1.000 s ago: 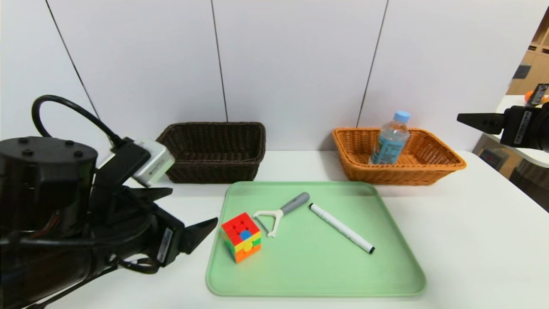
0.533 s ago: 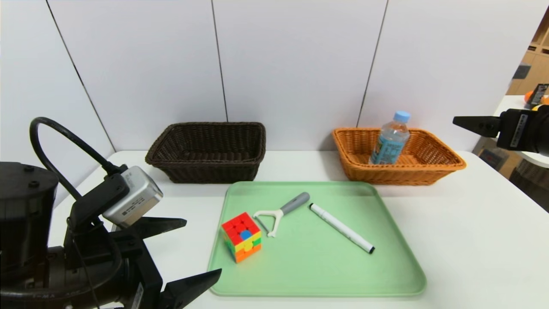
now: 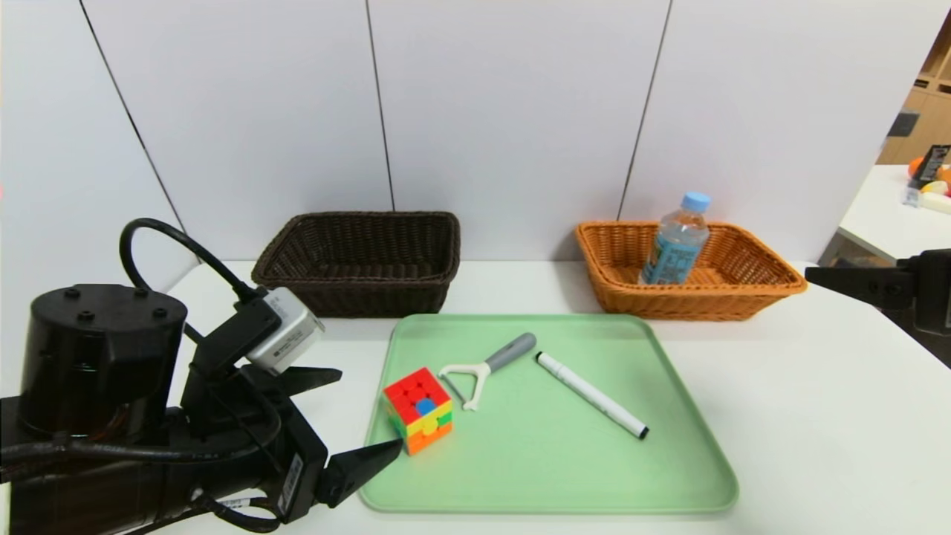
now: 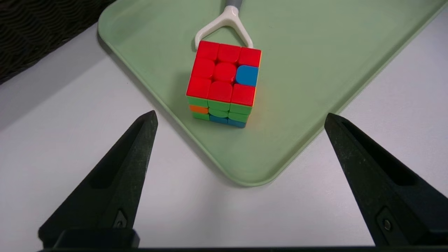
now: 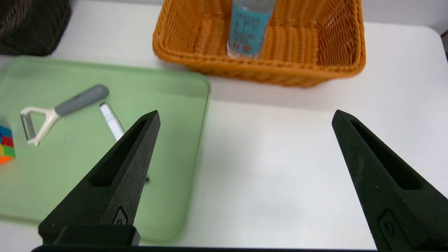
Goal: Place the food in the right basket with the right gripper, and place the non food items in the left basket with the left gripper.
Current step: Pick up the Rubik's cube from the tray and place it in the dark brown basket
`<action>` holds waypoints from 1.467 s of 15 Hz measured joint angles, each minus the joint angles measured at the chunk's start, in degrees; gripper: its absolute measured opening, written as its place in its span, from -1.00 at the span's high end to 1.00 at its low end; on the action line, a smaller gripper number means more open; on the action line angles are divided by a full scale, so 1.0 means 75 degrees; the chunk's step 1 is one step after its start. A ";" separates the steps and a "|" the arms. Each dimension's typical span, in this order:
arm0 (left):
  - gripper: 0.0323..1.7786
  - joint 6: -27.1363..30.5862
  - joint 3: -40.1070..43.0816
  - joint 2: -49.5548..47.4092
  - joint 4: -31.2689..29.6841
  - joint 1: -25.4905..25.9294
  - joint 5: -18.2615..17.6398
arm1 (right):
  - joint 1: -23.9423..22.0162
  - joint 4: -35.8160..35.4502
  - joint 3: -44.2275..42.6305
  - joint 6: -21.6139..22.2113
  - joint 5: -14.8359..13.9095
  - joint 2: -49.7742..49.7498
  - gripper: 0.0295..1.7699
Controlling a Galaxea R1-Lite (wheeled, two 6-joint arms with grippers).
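Open left hand (image 4: 240,113) near puzzle cube (image 4: 224,84)

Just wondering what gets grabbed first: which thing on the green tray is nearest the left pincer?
The multicoloured puzzle cube, nearer than the peeler or marker.

Cube (image 3: 418,410): red top, one blue square
Basket on left (image 3: 364,290): dark brown weave
Basket on right (image 3: 691,297): orange-tan weave
Tray (image 3: 550,461): plain green

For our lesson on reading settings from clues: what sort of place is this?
Probably a robotics lab or test bench: a left gripper beside sorting items on a green tray, with plain white panels behind.
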 joint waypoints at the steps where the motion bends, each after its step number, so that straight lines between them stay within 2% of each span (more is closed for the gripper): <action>1: -0.90 0.0026 0.0000 0.0146 -0.0015 0.0028 -0.0010 | 0.0000 0.0530 -0.0190 -0.0008 -0.0023 -0.0088 -0.91; 3: -0.90 0.0052 -0.0023 0.0496 -0.0307 0.0044 -0.0021 | -0.0010 0.1232 -0.0455 -0.0011 0.0018 -0.0189 -0.91; 7: -0.90 0.0218 -0.0011 0.1312 -0.1268 0.0050 -0.0029 | -0.0015 0.1282 -0.0545 -0.0005 0.0026 -0.0260 -0.91; 12: -0.90 0.0288 -0.0055 0.2061 -0.1785 0.0050 -0.0029 | -0.0037 0.1273 -0.0519 -0.0003 0.0054 -0.0309 -0.91; 14: -0.90 0.0314 -0.0059 0.2267 -0.1985 0.0055 -0.0021 | -0.0037 0.1276 -0.0444 0.0000 0.0176 -0.0358 -0.91; 22: -0.90 0.0317 -0.0050 0.2731 -0.2285 0.0062 -0.0003 | 0.0008 0.1284 -0.0294 -0.0003 0.0237 -0.0566 -0.91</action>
